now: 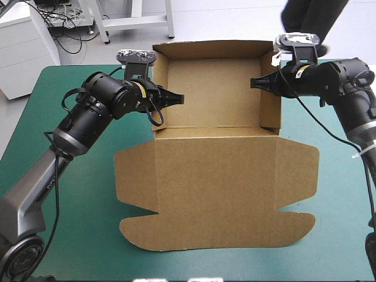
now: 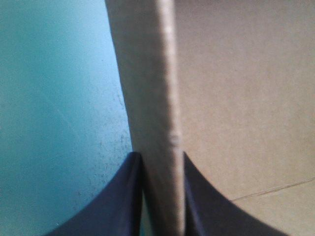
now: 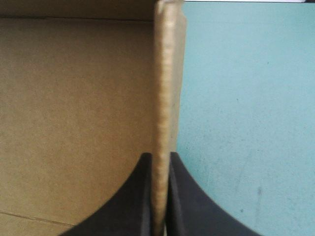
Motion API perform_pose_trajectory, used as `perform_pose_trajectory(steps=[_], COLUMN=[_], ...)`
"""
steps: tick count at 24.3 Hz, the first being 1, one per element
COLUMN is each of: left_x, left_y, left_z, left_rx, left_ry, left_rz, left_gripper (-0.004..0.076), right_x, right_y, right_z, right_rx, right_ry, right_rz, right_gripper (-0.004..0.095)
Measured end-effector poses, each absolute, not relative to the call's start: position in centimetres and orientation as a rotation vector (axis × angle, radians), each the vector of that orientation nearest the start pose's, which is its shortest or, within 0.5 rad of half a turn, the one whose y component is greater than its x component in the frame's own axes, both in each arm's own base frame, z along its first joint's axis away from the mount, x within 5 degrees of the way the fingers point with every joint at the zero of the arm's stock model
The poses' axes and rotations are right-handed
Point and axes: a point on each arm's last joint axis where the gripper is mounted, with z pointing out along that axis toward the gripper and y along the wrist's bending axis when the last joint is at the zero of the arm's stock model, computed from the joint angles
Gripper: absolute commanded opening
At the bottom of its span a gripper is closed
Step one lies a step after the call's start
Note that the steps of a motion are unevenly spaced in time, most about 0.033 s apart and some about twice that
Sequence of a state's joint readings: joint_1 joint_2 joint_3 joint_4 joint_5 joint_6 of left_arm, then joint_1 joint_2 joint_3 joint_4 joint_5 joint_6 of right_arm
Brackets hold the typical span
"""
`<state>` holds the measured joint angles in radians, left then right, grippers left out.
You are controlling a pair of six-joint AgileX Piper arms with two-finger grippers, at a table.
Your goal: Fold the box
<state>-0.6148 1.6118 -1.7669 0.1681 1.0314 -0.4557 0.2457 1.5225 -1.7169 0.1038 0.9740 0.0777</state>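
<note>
Left hand point(image 1: 175, 98): still closing on the left wall point(image 1: 160, 64) of the box point(image 1: 211, 94). The wall's top edge is between the black fingers point(image 2: 118, 206), one inside the tray and one outside over the cover.
Right hand point(image 1: 257, 83): clamped on the box's right wall point(image 1: 271, 108). Fingers are all but closed on the board, one on each side of it.
Box position: brown, held up above the tabletop, with the tray part toward the far edge.
Box state: open tray. Back wall point(image 1: 214, 50) and both side walls are upright.
Lid point(image 1: 217, 194): slopes down from the near side of the tray. Its side flaps are spread out left and right, and the rounded front flap is nearest the robot.
Tabletop point(image 1: 76, 235): teal-green cover shows on both sides of the box and just beside each side wall.
</note>
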Motion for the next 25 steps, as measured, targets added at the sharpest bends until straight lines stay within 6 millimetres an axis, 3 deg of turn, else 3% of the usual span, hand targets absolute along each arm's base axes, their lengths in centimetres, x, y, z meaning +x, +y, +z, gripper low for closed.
perform_pose_trajectory(steps=[2,15,25], left_x=[29.8,31.0,33.7], left_y=[-19.4,-19.8,-21.7], left_z=[41.7,39.4,31.9], left_rx=[0.212,0.198,0.322], left_ry=[2.371,2.468,2.74], left_rz=[-0.309,-0.237,-0.056], left_gripper=[-0.0032,-0.0031,-0.0031], right_x=[31.7,33.2,37.7], right_y=[8.7,9.1,10.4], right_z=[43.9,41.0,32.0], right_rx=[-0.178,-0.216,-0.277], right_ry=[2.282,2.432,2.78], right_rz=[0.286,0.265,0.232], right_gripper=[-0.0017,-0.0018,-0.0018])
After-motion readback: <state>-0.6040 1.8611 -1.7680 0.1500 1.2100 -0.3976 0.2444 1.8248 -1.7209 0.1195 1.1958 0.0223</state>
